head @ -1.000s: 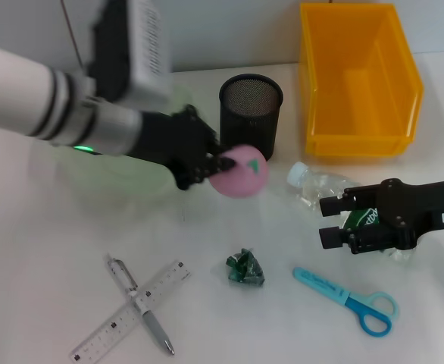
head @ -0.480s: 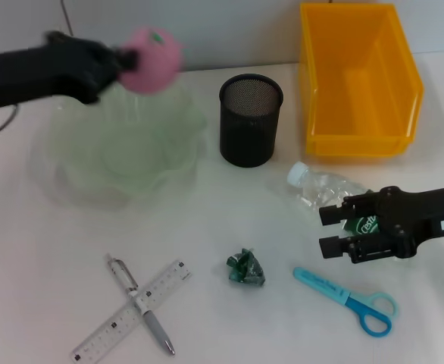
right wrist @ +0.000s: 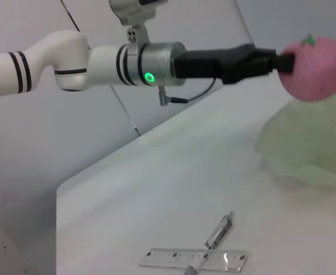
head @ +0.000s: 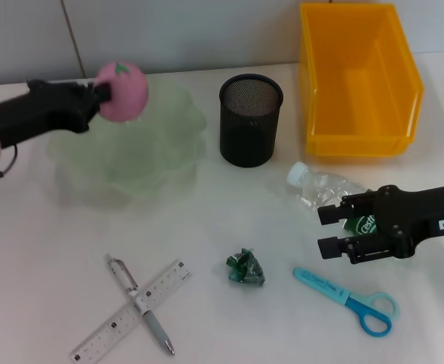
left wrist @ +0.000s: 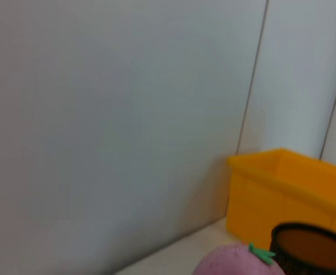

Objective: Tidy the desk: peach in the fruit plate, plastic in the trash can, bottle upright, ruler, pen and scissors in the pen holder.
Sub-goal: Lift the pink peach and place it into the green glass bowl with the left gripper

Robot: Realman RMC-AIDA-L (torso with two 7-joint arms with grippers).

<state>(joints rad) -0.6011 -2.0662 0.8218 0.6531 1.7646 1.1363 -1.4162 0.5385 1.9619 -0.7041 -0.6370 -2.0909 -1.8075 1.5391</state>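
My left gripper point(head: 101, 96) is shut on the pink peach point(head: 123, 91) and holds it above the back left rim of the pale green fruit plate point(head: 142, 163). The peach point(right wrist: 316, 67) also shows in the right wrist view, above the plate point(right wrist: 311, 152), with the left gripper point(right wrist: 282, 61) clamped on it. The clear bottle point(head: 320, 188) lies on its side at the right. My right gripper point(head: 329, 230) is open over the bottle's labelled middle. Crumpled green plastic point(head: 245, 269) lies in the centre front. Blue scissors point(head: 347, 299) lie at the front right. The ruler point(head: 108, 327) and pen point(head: 156, 327) lie crossed at the front left.
The black mesh pen holder point(head: 251, 129) stands upright in the middle, right of the plate. The yellow bin point(head: 358, 129) sits at the back right. A grey wall runs behind the desk.
The left arm has carried the peach from in front of the pen holder up and across, and now lower and leftward over the plate. The right gripper has barely moved.
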